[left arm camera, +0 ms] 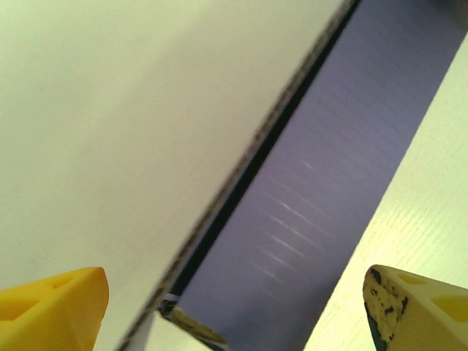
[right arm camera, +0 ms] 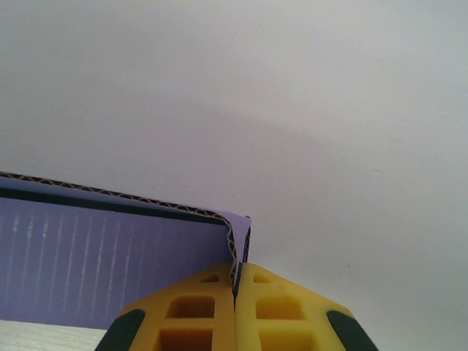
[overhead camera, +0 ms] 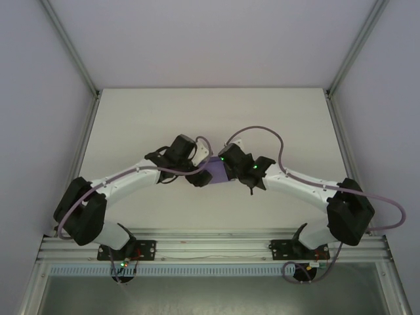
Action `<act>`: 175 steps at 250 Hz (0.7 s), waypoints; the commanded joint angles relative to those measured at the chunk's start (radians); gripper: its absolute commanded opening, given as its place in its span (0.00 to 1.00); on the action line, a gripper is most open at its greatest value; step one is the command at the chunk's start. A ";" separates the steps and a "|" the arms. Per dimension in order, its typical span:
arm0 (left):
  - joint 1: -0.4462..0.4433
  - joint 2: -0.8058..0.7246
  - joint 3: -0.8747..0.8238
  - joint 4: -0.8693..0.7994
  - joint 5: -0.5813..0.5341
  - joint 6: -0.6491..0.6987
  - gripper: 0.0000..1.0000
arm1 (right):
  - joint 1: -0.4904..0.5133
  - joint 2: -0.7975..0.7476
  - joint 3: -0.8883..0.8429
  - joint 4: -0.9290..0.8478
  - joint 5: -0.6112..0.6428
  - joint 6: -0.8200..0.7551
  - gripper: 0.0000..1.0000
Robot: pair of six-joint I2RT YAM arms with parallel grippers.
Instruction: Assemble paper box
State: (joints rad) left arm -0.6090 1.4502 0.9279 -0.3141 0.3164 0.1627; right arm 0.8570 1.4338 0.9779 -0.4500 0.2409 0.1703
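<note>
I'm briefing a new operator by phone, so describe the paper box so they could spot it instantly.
Start at the white table and go to its middle, where the left gripper and right gripper meet. The paper box is between them, one edge pinched by the right gripper. It is the only purple thing: matte corrugated card.

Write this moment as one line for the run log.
left hand: open, box between its fingers | right hand: shut on box edge | box: purple card, between both hands
</note>
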 commanded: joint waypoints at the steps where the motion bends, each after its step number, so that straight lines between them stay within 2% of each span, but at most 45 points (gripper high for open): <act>1: -0.009 -0.050 0.005 -0.006 -0.068 -0.053 0.92 | 0.016 -0.004 -0.032 -0.108 0.011 -0.006 0.00; 6: -0.011 -0.057 0.006 -0.008 -0.077 -0.063 0.98 | 0.017 -0.005 -0.031 -0.108 0.012 -0.006 0.00; 11: -0.009 -0.066 0.007 -0.005 -0.085 -0.073 0.99 | 0.018 -0.006 -0.031 -0.109 0.013 -0.008 0.00; 37: -0.009 -0.111 0.022 -0.033 -0.109 -0.131 0.96 | 0.021 -0.004 -0.030 -0.110 0.017 0.001 0.00; 54: -0.009 -0.130 0.033 -0.069 -0.107 -0.149 0.84 | 0.022 -0.003 -0.028 -0.104 0.017 0.011 0.00; 75: -0.008 -0.137 0.058 -0.131 -0.124 -0.184 0.58 | 0.025 -0.005 -0.027 -0.103 0.008 0.016 0.00; 84: -0.009 -0.134 0.067 -0.152 -0.128 -0.193 0.51 | 0.027 -0.006 -0.025 -0.102 0.009 0.019 0.00; 109: -0.009 -0.127 0.060 -0.150 -0.100 -0.192 0.46 | 0.031 -0.004 -0.024 -0.099 0.011 0.021 0.00; 144: -0.009 -0.098 0.082 -0.160 -0.086 -0.201 0.33 | 0.032 0.001 -0.018 -0.107 0.008 0.027 0.00; 162: -0.011 -0.093 0.085 -0.171 -0.087 -0.202 0.32 | 0.032 -0.002 -0.019 -0.104 0.006 0.029 0.00; 175: -0.011 -0.093 0.086 -0.172 -0.107 -0.208 0.25 | 0.033 -0.005 -0.021 -0.098 0.000 0.028 0.00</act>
State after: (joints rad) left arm -0.6090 1.3510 0.9813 -0.4423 0.2276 -0.0269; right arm 0.8764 1.4269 0.9764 -0.4747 0.2630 0.1825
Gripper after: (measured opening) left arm 0.309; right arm 0.041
